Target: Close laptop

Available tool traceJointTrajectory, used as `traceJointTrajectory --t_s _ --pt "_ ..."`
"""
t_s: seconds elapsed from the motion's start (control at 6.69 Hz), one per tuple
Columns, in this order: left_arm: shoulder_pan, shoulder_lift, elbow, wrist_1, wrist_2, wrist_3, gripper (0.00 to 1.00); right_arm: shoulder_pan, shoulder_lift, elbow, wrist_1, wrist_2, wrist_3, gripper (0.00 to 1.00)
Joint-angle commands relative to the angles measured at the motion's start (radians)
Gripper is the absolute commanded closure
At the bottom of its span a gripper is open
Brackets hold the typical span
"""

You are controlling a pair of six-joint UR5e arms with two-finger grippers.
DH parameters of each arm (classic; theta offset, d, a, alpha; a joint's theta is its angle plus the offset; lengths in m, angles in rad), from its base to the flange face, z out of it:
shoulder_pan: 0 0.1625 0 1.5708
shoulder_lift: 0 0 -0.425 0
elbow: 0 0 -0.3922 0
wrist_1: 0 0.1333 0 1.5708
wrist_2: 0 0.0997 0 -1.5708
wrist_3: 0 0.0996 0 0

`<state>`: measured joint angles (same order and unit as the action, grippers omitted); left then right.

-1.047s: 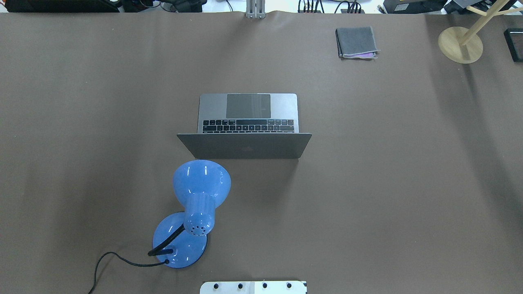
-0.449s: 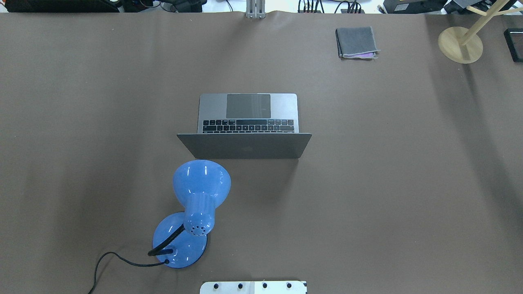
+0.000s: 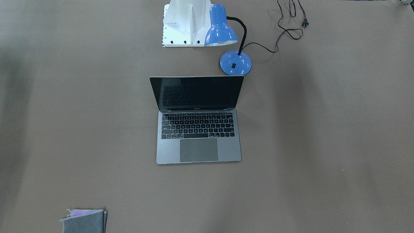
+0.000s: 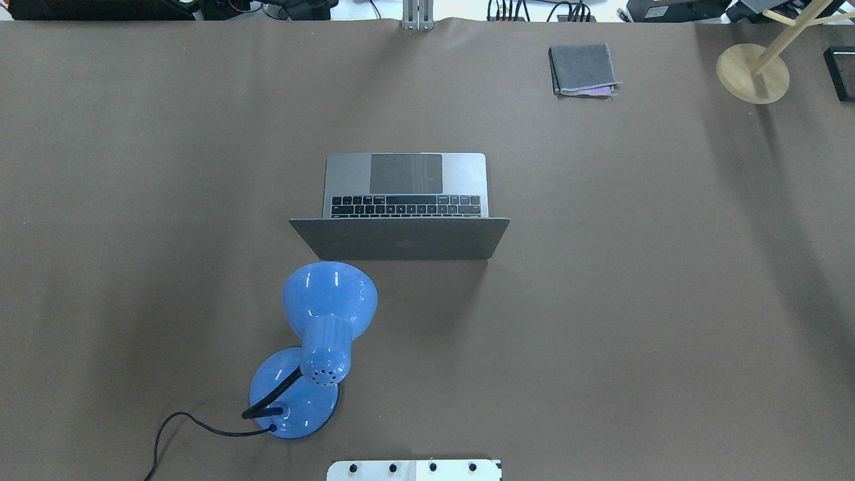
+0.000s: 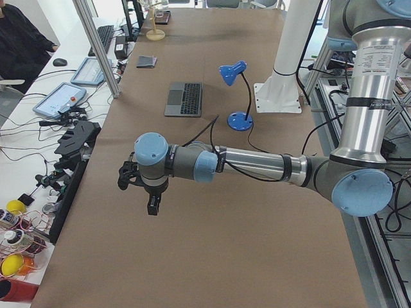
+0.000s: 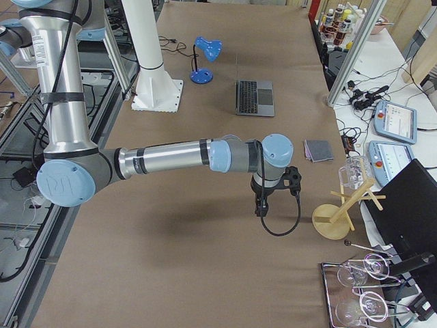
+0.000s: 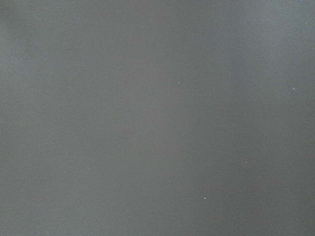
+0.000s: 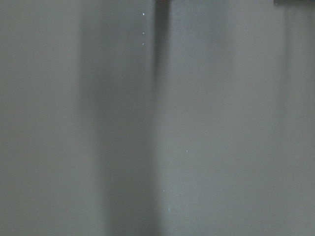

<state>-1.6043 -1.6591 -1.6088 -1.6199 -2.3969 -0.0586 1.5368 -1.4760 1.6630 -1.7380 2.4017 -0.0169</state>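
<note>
The space-grey laptop [image 4: 406, 179] stands open at the middle of the brown table, its keyboard and trackpad facing away from the robot and its lid [image 4: 401, 239] upright. The front-facing view shows its black screen [image 3: 197, 92]. It also shows in the exterior left view [image 5: 184, 98] and exterior right view [image 6: 255, 97]. My left gripper [image 5: 153, 204] hangs over the table far to the laptop's left. My right gripper [image 6: 260, 208] hangs far to its right. Both show only in side views, so I cannot tell whether they are open or shut. Both wrist views show only bare table.
A blue desk lamp [image 4: 326, 304] with a black cord stands just behind the lid's left corner, towards the robot. A small folded grey cloth [image 4: 582, 69] lies at the far right. A wooden stand [image 4: 753, 73] is at the far right corner. The robot's white base plate [image 4: 414, 470] is at the near edge.
</note>
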Motion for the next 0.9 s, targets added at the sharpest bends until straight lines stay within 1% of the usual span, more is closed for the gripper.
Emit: traceJointTrajectory --t_s 0.0,0.15,0.3,0.45,0.6,0.75 --pt "0.003 -0.011 -0.017 0.000 -0.001 -0.006 0.01 -0.004 0.049 -0.003 0.000 0.000 0.009 0.00" --pt "0.004 -0.048 -0.016 0.009 -0.001 -0.009 0.01 -0.024 0.095 -0.008 0.002 -0.006 0.008 0.00" --pt "0.007 -0.085 -0.020 0.000 -0.002 -0.095 0.01 -0.056 0.138 -0.023 0.002 -0.038 0.006 0.00" --pt "0.029 -0.129 -0.028 0.000 -0.002 -0.181 0.01 -0.061 0.179 -0.031 0.002 -0.033 0.064 0.00" --pt "0.074 -0.166 -0.039 0.000 -0.002 -0.248 0.01 -0.088 0.219 -0.031 0.000 -0.021 0.154 0.00" --pt "0.127 -0.198 -0.068 0.002 -0.004 -0.350 0.01 -0.146 0.258 -0.020 0.002 -0.015 0.251 0.00"
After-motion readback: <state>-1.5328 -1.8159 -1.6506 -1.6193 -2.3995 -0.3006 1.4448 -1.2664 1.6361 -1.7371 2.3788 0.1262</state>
